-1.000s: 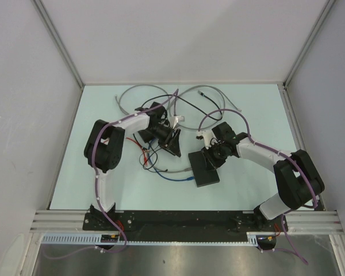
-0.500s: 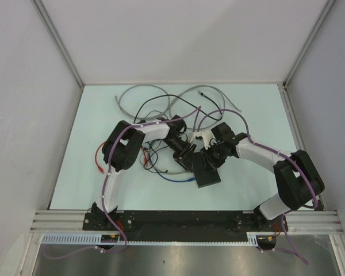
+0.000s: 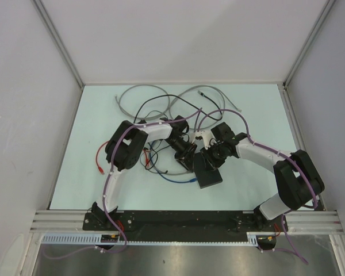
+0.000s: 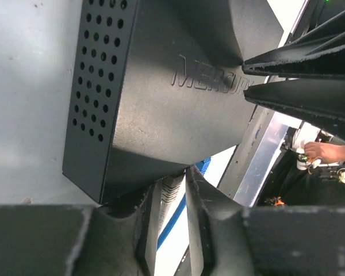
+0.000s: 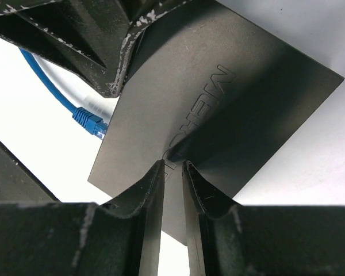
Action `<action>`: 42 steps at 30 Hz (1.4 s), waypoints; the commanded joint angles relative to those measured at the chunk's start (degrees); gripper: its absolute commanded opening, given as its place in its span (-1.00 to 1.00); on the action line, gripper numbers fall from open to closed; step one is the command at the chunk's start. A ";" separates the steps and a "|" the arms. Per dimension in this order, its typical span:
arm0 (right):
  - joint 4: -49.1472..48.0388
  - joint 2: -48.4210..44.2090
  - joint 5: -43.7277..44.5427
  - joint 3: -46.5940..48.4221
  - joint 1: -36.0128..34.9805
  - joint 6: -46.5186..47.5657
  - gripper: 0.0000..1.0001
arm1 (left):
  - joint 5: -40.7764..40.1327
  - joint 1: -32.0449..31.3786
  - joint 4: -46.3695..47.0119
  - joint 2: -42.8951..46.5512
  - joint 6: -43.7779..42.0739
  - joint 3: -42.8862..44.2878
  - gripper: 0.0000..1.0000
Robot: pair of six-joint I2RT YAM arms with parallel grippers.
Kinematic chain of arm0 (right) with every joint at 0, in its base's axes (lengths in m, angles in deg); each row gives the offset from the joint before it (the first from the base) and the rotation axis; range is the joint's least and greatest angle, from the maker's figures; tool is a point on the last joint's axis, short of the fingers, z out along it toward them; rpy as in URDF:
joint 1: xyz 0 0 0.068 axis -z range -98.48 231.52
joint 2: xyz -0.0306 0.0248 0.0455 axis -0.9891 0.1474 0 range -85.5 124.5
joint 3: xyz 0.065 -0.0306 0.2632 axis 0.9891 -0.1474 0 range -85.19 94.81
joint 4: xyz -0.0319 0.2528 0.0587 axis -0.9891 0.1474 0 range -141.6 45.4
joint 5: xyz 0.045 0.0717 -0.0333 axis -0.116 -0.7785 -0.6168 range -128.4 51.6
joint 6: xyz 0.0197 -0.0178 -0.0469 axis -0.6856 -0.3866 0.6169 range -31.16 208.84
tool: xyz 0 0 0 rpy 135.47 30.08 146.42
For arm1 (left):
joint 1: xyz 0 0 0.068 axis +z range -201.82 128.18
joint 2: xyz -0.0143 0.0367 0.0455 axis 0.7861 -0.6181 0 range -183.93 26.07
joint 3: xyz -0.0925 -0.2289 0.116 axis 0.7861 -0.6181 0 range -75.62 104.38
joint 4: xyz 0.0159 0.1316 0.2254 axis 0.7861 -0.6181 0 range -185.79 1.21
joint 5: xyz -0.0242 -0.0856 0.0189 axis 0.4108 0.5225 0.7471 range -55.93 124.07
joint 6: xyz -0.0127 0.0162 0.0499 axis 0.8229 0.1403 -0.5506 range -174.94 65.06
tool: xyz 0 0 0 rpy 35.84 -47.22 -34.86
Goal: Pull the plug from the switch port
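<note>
Pale green tabletop [image 3: 247,115], walled by white panels, is carrying a tangle of grey, black and blue leads around a flat matte-black rectangular box [image 3: 210,175]. Both arms are reaching inward over it from either side, elbows bowed outward.

The left gripper [image 3: 188,158] is lying low against the narrow box edge that faces its arm. Its fingers [image 4: 204,224] are sitting closed round a grey ribbed plug [image 4: 171,198] entering that edge. The switch port itself is hiding behind plug and fingers. The right gripper [image 5: 172,165] is pointing down onto the lid, fingers drawn to a slit with nothing between them. Its tips are pressing beside the embossed lettering, seemingly pinning the box. A blue connector [image 5: 89,121] is plugged into the edge of the box.

The pull itself looks to be the step in hand. Doing it well is probably going to mean drawing straight back along the plug's own axis, flat to the table, while the right arm is bearing down so the box is not sliding along. Whether the fingers are pressing any latch tab cannot be told. A slanted tug is risking a jam.
</note>
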 commanded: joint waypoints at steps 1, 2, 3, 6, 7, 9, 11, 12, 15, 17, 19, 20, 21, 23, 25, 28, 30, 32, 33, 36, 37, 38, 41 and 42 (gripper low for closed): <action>0.12 1.55 1.98 -0.31 -0.75 -0.02 -0.51 | -4.61 -1.66 3.63 -2.82 0.37 1.02 -0.56; 0.04 1.64 1.98 -0.31 -0.92 -0.11 -0.51 | -4.70 -1.57 3.37 -3.00 0.38 1.28 -0.59; 0.12 1.64 1.98 -0.31 -1.10 -0.11 -0.51 | -5.05 -1.66 3.19 -3.26 0.46 1.72 -0.63; 0.12 2.17 1.98 -0.22 -1.54 -0.02 -0.50 | -6.98 -1.66 2.75 -3.35 0.11 2.25 -0.79; 0.04 2.34 1.98 -0.22 -1.62 -0.11 -0.50 | -10.55 -1.83 2.32 -3.35 -0.06 2.51 -0.94; 0.12 2.52 1.98 -0.14 -1.80 -0.11 -0.50 | -15.31 -2.18 1.61 -2.47 -0.07 2.87 -1.00; 0.12 2.61 1.98 -0.14 -1.89 -0.11 -0.50 | -20.86 -2.28 0.82 -1.94 -0.24 3.74 -1.00; 0.04 2.69 1.98 -0.14 -1.89 -0.11 -0.51 | -21.57 -2.28 -0.49 -2.12 -0.59 5.40 -1.00; 0.12 2.87 2.07 -0.05 -2.06 -0.11 -0.50 | -23.51 -2.28 -1.03 -2.03 -1.82 6.39 -1.00; 0.12 3.05 2.15 0.04 -2.06 -0.20 -0.51 | -21.76 -2.45 -0.07 -1.60 -1.82 2.28 -1.00; 0.21 3.13 2.07 0.13 -2.24 -0.20 -0.50 | -20.53 -2.98 1.52 -1.41 -2.17 -1.07 -1.00; 0.30 3.13 1.98 0.13 -2.33 -0.20 -0.50 | -19.21 -3.41 1.52 -1.41 -2.43 -3.00 -1.00; 0.21 2.96 2.07 0.13 -2.33 -0.20 -0.50 | -18.77 -3.33 1.61 -1.85 -2.70 -3.20 -1.00; 0.30 2.61 2.24 0.13 -2.33 -0.02 -0.50 | -19.02 -2.98 0.73 -2.47 -2.96 -0.67 -1.00; 0.56 2.52 2.33 0.04 -2.24 0.15 -0.50 | -18.07 -2.45 -1.98 -4.75 -3.40 3.37 -0.99; 0.65 2.34 2.42 0.04 -2.07 0.16 -0.50 | -16.48 -1.92 -6.11 -8.18 -4.54 12.17 -1.00; 0.65 2.34 2.42 0.04 -2.07 0.24 -0.50 | -16.65 -1.92 -6.39 -8.36 -5.16 13.68 -1.00; 0.56 2.26 2.24 0.13 -2.15 0.33 -0.50 | -16.48 -2.01 -6.57 -7.66 -6.30 11.15 -1.00; 0.56 2.26 2.24 0.04 -2.07 0.33 -0.50 | -16.65 -2.10 -6.22 -7.13 -6.57 9.30 -0.99; 0.56 1.99 2.16 -0.05 -1.98 0.42 -0.49 | -17.27 -2.45 -3.32 -3.80 -7.70 0.34 -1.00; 0.48 1.99 2.16 -0.13 -2.06 0.51 -0.49 | -17.18 -2.45 -2.97 -3.09 -7.88 -2.47 -1.00; 0.56 1.91 2.16 -0.22 -1.98 0.59 -0.50 | -17.27 -2.36 -3.66 -3.17 -8.50 -3.02 -1.00; 0.56 1.99 2.16 -0.31 -1.89 0.86 -0.50 | -25.23 -2.54 -6.99 -5.36 -8.24 1.18 -1.00; 0.56 2.08 2.24 -0.31 -2.06 0.86 -0.49 | -31.18 -2.45 -10.40 -6.33 -8.76 3.55 -0.99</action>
